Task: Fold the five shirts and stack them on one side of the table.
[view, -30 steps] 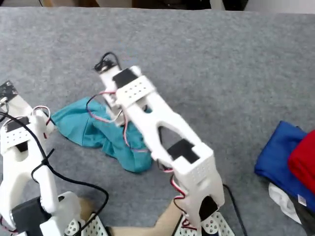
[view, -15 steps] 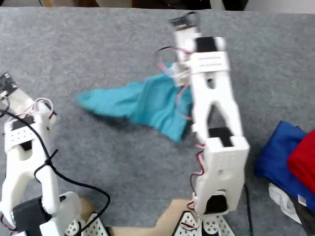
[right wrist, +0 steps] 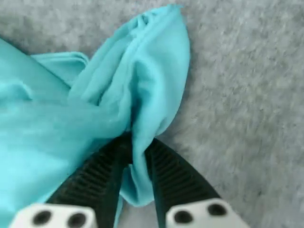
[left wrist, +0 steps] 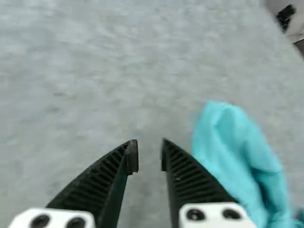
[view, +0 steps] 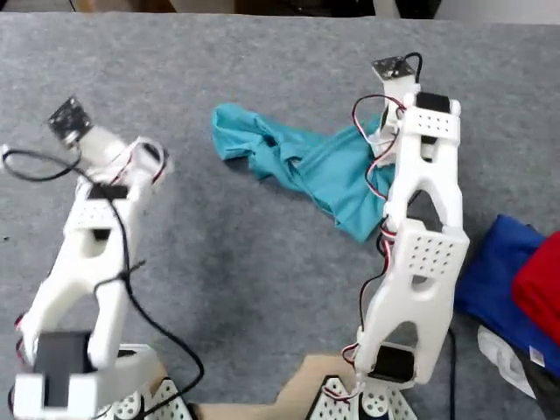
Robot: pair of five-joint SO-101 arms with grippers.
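A crumpled teal shirt [view: 306,171] lies stretched across the middle of the grey table. My right gripper [view: 382,133] is at the shirt's right end and is shut on a fold of the cloth [right wrist: 142,95], which bunches between its black fingers [right wrist: 104,166]. My left gripper [view: 157,162] hovers just left of the shirt's left end. Its fingers [left wrist: 173,164] stand slightly open with bare table between them, and the teal shirt [left wrist: 232,142] lies close beside them.
At the right edge of the table sits a pile with a blue shirt [view: 490,280], a red shirt [view: 541,284] on top and white cloth [view: 503,350] underneath. The grey felt table [view: 262,61] stretches bare toward the far side.
My right arm has swung to the right and dragged the teal shirt from the left-middle to the centre-right. My left arm has stretched forward and right, towards the shirt's left end.
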